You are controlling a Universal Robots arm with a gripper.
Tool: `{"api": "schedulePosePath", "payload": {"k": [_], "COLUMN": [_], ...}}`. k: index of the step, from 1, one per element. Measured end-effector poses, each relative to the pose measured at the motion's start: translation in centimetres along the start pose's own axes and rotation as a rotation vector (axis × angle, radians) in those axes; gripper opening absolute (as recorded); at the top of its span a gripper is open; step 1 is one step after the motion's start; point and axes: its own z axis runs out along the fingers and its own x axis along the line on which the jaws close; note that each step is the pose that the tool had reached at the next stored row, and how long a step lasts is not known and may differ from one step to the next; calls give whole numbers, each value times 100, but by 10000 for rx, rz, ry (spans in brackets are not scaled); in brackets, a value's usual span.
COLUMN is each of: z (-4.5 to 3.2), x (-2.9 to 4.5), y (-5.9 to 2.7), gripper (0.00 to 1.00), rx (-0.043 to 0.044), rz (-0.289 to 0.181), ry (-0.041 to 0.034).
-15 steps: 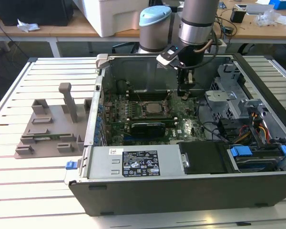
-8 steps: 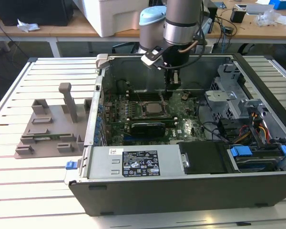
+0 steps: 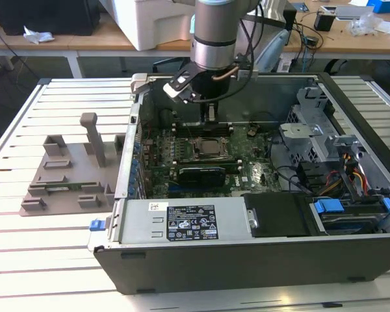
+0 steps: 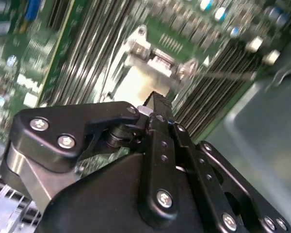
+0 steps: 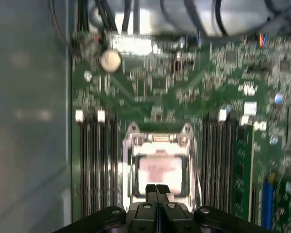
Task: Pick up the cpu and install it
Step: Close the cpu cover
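1. Cpu (image 5: 160, 172) sits inside the largest thing here, the open computer case (image 3: 247, 260), which lies on the slatted bench (image 3: 52, 253).
2. Flooring the case is the motherboard (image 5: 160, 87). The socket (image 5: 136, 145) at its middle is my landmark, with banks of memory slots (image 5: 94, 165) just beside it on both flanks.
3. Within the socket's metal frame the cpu shows as a pale, silvery square, apparently lying flat (whether it is fully seated I cannot tell).
4. Directly above the socket hangs the gripper (image 5: 156, 189), near the cpu but apart from it. Its jaws are pressed together with nothing between them.
5. Risks, as I judge them:
   - A cpu resting slightly askew in the socket could bend contacts if pushed.
   - The closed jaws, so near above the socket, could strike or scratch the cpu's top, or nudge it out of register.
   - A sideways drift from the socket would catch the frame or the memory slots.
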Motion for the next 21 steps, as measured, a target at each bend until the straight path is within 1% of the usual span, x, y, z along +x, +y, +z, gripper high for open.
{"api": "schedulePosePath", "payload": {"k": [1, 2, 3, 5, 6, 11, 17, 19, 20, 21], "z": [28, 77, 107, 140, 177, 285, 304, 269, 226, 156], "x": [1, 3, 3, 4, 5, 9, 7, 7, 5, 3], "y": [-18, -36, -41, -46, -49, -55, -52, -10, -1, 3], "gripper": [11, 11, 11, 11, 11, 11, 11, 11, 11, 11], "rx": [-1, -1, -1, 0, 0, -1, 4, -6, -1, -1], "rz": [1, 1, 1, 1, 1, 1, 12, 12, 12, 10], "ry": [1, 0, 1, -1, -1, 0, -4, 7, 2, 3]}}
